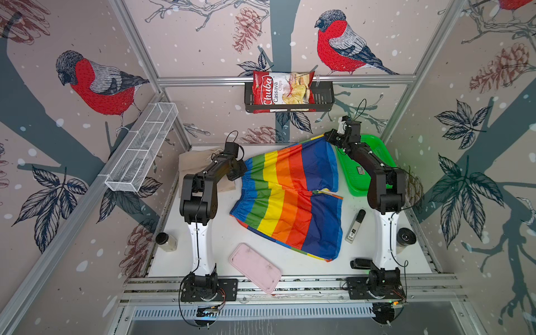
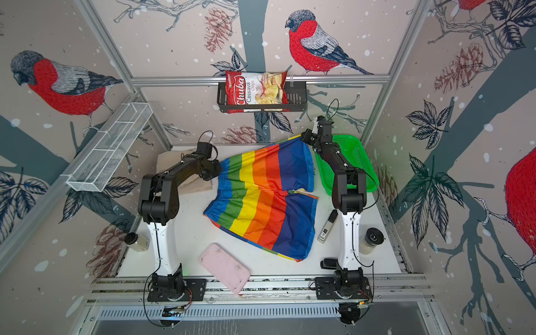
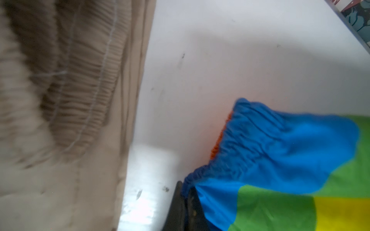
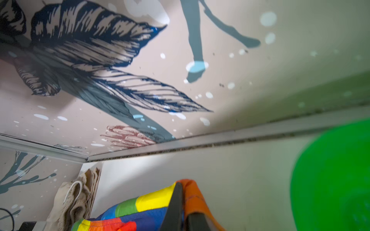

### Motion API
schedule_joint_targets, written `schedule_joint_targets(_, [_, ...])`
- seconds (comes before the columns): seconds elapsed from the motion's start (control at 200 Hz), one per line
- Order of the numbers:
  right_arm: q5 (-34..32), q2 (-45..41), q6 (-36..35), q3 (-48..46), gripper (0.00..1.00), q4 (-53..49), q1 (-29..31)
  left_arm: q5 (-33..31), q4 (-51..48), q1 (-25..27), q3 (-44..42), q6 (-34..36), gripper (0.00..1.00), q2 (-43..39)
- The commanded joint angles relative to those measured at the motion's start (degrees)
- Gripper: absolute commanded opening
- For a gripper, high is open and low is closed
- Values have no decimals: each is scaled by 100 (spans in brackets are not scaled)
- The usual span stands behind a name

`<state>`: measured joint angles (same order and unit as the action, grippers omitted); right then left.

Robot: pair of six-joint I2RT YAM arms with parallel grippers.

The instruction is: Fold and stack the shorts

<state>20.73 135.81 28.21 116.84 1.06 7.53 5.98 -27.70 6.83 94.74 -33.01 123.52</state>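
The striped shorts [image 1: 290, 197] [image 2: 261, 197], shiny cloth in blue, green, yellow, orange and red bands, lie spread flat across the middle of the white bench [image 1: 307, 262], waistband towards the left edge and legs towards the right.

The left gripper [image 1: 236, 174] [image 3: 186, 200] sits at the far end of the gathered blue waistband, its jaws pressed together on that elastic edge. The right gripper [image 1: 330, 136] [image 4: 181, 208] is at the back edge of the bench and pinches the hem corner of the far leg, which is pulled up off the surface.

The plain beige cloth shorts [image 1: 197, 165] [image 3: 60, 100] lie folded in the back left corner, partly under the left arm and just beside the waistband.

A green plastic mesh basket [image 1: 352, 177] stands at the back right, beside the raised leg.
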Motion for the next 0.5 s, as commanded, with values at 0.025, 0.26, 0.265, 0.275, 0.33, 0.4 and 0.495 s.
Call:
schedule_joint_targets(0.025, [-279,541,-237,634,24,-24,56,-43,-232,87,488,-13,0,263])
schedule_joint_targets(0.26, [-551,1075,-278,1523,72,-329,64,13,-524,126,1174,-109,18,554])
schedule_joint_targets(0.265, [-561,1068,-288,1524,72,-336,64,15,-529,126,1185,-109,19,548])
schedule_joint_targets(0.275, [-579,1039,-298,1517,72,-352,69,17,-537,126,1198,-113,22,545])
schedule_joint_targets(0.33, [-684,860,-387,1409,73,-442,67,-3,-560,126,1247,-126,29,465])
schedule_joint_targets(0.4, [-841,483,-503,1013,76,-418,82,-98,-616,118,1300,-157,35,337])
schedule_joint_targets(0.495, [-1216,-73,-698,426,82,-344,122,-287,-789,100,1370,-200,49,165])
